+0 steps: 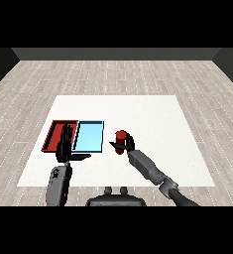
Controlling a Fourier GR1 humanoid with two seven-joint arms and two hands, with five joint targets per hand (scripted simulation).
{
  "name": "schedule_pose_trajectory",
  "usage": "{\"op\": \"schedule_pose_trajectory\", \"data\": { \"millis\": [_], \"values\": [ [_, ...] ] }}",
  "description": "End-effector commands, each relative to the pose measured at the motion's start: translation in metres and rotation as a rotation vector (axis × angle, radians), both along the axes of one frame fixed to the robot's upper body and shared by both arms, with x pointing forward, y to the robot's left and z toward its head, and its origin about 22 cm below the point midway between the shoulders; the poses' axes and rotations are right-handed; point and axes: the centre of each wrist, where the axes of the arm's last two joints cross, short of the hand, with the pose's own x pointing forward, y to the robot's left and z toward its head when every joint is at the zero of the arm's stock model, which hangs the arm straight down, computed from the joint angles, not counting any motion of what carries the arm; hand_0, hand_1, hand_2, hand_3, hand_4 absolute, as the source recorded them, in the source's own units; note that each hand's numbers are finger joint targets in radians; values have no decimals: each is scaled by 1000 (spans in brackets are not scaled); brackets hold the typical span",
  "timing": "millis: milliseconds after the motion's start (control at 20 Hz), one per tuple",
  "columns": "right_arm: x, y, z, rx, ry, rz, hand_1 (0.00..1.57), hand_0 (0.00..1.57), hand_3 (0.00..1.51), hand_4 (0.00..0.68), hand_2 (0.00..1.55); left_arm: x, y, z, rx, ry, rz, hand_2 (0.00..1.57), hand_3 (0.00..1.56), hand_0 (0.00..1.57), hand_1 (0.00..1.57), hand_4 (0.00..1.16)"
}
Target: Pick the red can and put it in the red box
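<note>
Right hand (128,146) curls round unlabelled red can (120,140).

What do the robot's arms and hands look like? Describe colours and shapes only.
Both forearms are grey, blocky and tube-like, entering from the lower corners. Each ends in a black hand, the left hand and the right hand, with slim black fingers and a thumb. No cables or sleeves show.

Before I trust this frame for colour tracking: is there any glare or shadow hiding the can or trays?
In the head view, lighting is even and flat: no glare on the red can, the red tray or the light blue tray; the right hand covers the can's lower part, and the left hand overlaps the red tray's right side.
</note>
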Motion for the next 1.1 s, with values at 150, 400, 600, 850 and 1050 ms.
{"op": "schedule_pose_trajectory", "data": {
  "millis": [150, 400, 600, 850, 1050],
  "values": [
    [14, -4, 7, -57, -37, 2, 1451, 1451, 1396, 594, 1441, -17, 0, 3, 11, 1, 3, 0, 0, 0, 0, 0],
    [9, 4, 9, -96, -84, 17, 1439, 1439, 1372, 602, 1436, 11, -9, -15, -16, 22, -54, 0, 0, 0, 0, 0],
    [17, 7, 29, -111, -164, 29, 1427, 1427, 1368, 625, 1432, 11, -16, -2, 0, 13, -69, 0, 0, 0, 0, 0],
    [-7, 20, 66, -83, -257, 3, 1436, 1436, 1376, 622, 1428, 4, -17, -14, 43, 16, -99, 0, 0, 0, 0, 0],
    [-13, 6, 92, -61, -289, 42, 1464, 1464, 1388, 659, 1439, -11, -25, 4, 18, 69, -138, 0, 0, 0, 0, 0]
  ]
}}
